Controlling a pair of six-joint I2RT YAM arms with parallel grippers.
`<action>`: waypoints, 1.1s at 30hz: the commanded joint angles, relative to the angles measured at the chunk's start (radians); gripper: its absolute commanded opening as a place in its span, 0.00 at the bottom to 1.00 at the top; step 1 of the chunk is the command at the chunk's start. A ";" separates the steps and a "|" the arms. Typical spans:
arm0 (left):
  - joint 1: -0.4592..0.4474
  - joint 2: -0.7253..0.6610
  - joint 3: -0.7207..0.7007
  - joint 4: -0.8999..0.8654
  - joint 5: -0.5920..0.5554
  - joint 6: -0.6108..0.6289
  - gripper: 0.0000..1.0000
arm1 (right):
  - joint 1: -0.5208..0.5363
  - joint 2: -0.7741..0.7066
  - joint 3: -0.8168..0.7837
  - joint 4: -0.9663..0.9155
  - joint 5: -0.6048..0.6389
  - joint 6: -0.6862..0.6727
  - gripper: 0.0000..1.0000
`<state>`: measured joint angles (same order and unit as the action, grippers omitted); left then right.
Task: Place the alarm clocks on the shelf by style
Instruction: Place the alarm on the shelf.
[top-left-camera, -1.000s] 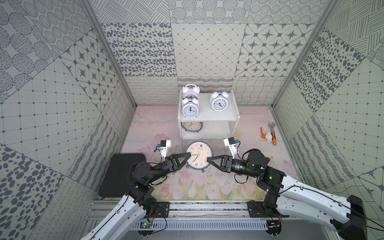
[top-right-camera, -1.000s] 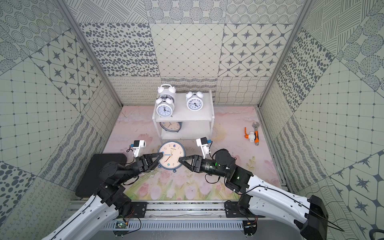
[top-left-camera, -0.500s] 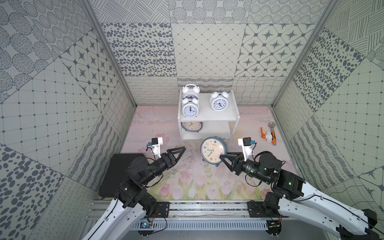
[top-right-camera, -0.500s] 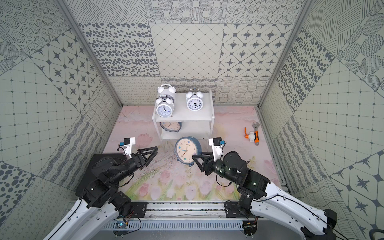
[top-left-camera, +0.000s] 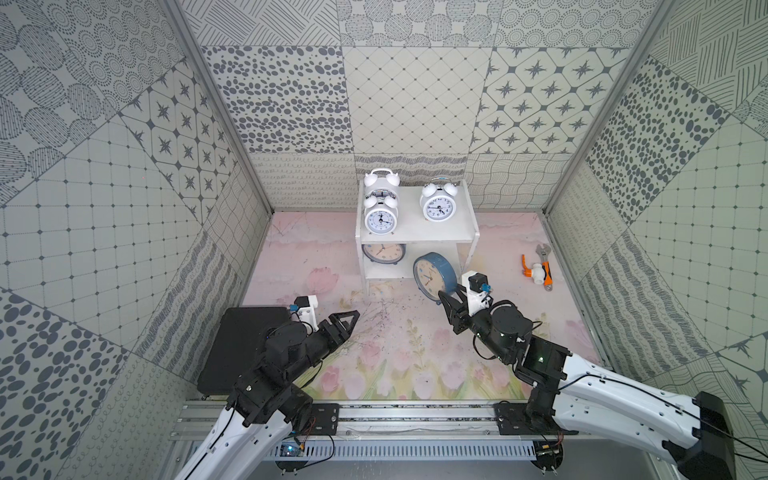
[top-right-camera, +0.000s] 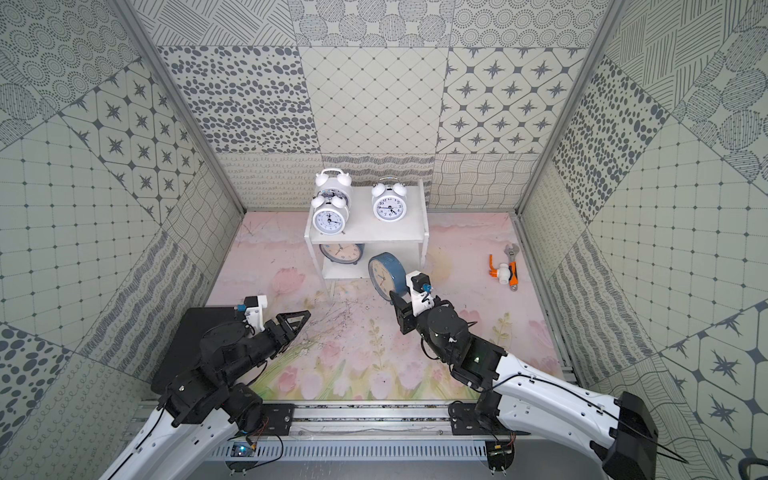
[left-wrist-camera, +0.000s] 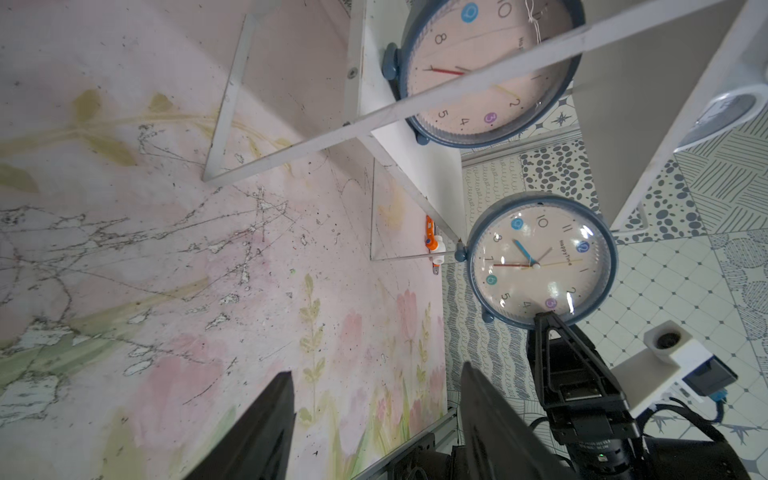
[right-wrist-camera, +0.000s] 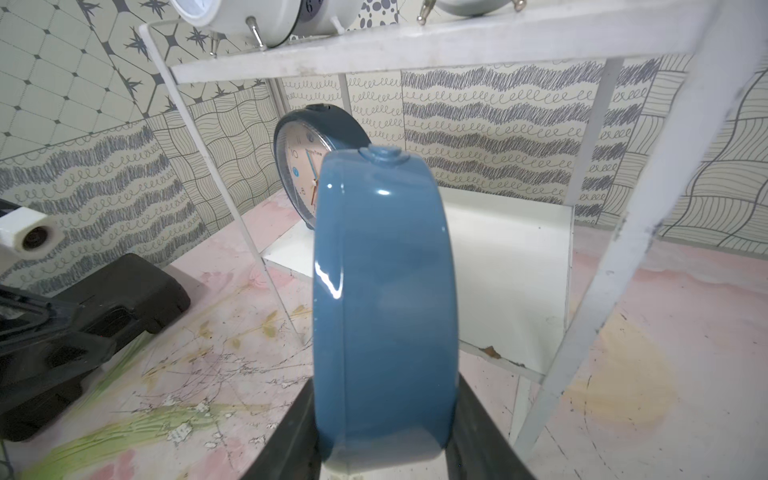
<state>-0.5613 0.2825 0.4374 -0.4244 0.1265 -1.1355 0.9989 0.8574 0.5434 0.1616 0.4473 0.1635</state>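
The white two-tier shelf (top-left-camera: 415, 239) stands at the back middle. Its top tier carries three white twin-bell alarm clocks (top-left-camera: 380, 216) (top-left-camera: 381, 183) (top-left-camera: 437, 203). One blue-cased clock (top-left-camera: 383, 252) stands on the lower tier's left side. My right gripper (top-left-camera: 446, 297) is shut on the second blue clock (top-left-camera: 434, 274), gripping its case low down. That clock (right-wrist-camera: 382, 270) stands upright and edge-on just in front of the lower tier's bare right half (right-wrist-camera: 507, 257). My left gripper (top-left-camera: 347, 324) hangs open and empty over the floral mat, front left of the shelf; its fingers (left-wrist-camera: 282, 399) frame bare mat.
An orange-and-white tool with a wrench (top-left-camera: 538, 272) lies on the mat to the right of the shelf. A black block (top-left-camera: 245, 349) sits at the front left beside my left arm. Patterned walls close in on three sides, and a metal rail (top-left-camera: 415, 415) runs along the front.
A second ago both grippers held the blue clock at the front middle. My left gripper let go and drew back left. The right gripper carried the clock right and up to the shelf's lower tier.
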 joint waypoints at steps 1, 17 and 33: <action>0.003 -0.018 -0.002 -0.082 -0.045 0.028 0.65 | -0.007 0.053 0.006 0.254 0.043 -0.082 0.25; 0.005 -0.023 0.002 -0.092 -0.023 0.041 0.62 | -0.058 0.197 0.044 0.334 0.033 -0.076 0.25; 0.005 -0.025 -0.009 -0.089 -0.016 0.043 0.62 | -0.109 0.314 0.061 0.401 -0.020 -0.036 0.27</action>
<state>-0.5602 0.2619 0.4301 -0.5117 0.1169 -1.1175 0.8963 1.1595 0.5690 0.4900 0.4435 0.1062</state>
